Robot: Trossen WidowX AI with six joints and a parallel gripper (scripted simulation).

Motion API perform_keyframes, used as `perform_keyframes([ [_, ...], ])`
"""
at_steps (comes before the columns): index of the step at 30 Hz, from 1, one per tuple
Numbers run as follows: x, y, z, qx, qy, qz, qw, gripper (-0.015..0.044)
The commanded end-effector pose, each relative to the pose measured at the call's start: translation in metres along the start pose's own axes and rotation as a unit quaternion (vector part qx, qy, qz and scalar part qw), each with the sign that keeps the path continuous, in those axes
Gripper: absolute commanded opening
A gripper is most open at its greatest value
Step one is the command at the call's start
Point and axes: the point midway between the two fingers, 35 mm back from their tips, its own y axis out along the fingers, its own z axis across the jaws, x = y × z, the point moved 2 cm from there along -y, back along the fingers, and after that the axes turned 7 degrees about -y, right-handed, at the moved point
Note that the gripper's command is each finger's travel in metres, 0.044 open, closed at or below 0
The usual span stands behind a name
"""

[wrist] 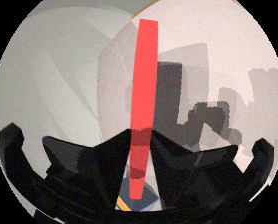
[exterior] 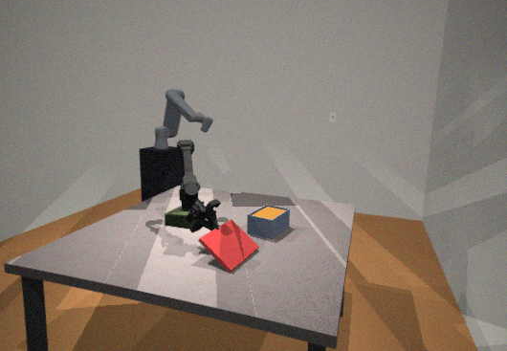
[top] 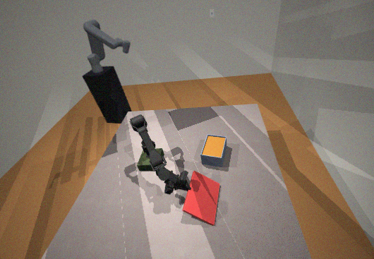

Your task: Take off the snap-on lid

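The red lid [top: 204, 204] [exterior: 230, 252] [wrist: 146, 75] is off the box, tilted steeply, its broad red face showing in the top and exterior views. My gripper [top: 190, 187] [exterior: 217, 228] [wrist: 140, 133] is shut on the lid at its edge nearest the arm. The lid shows edge-on between the fingers in the wrist view. Its lowest corner is close to the table; I cannot tell if it touches. The blue storage box [top: 213, 161] [exterior: 269, 227] stands upright and open on the table [top: 254, 204] [exterior: 297, 276], apart from the lid, with an orange surface inside.
A green block [top: 144, 162] [exterior: 176, 219] sits on the table beside and partly behind my arm. A grey arm [top: 96, 41] [exterior: 172, 114] stands on a black pedestal [top: 109, 94] [exterior: 160, 173] beyond the table's far left corner. The box is behind the lid, to its right in the exterior view.
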Motion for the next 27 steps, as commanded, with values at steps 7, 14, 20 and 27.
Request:
perform_keyframes([
  [7,-0.007,0.01,-0.019,-0.016,0.012,0.01,1.0,0.0],
  [14,-0.008,0.014,-0.023,-0.016,0.012,0.01,1.0,0.0],
  [20,-0.008,0.017,-0.027,-0.016,0.012,0.01,1.0,0.0],
  [27,-0.009,0.02,-0.032,-0.016,0.012,0.01,1.0,0.0],
])
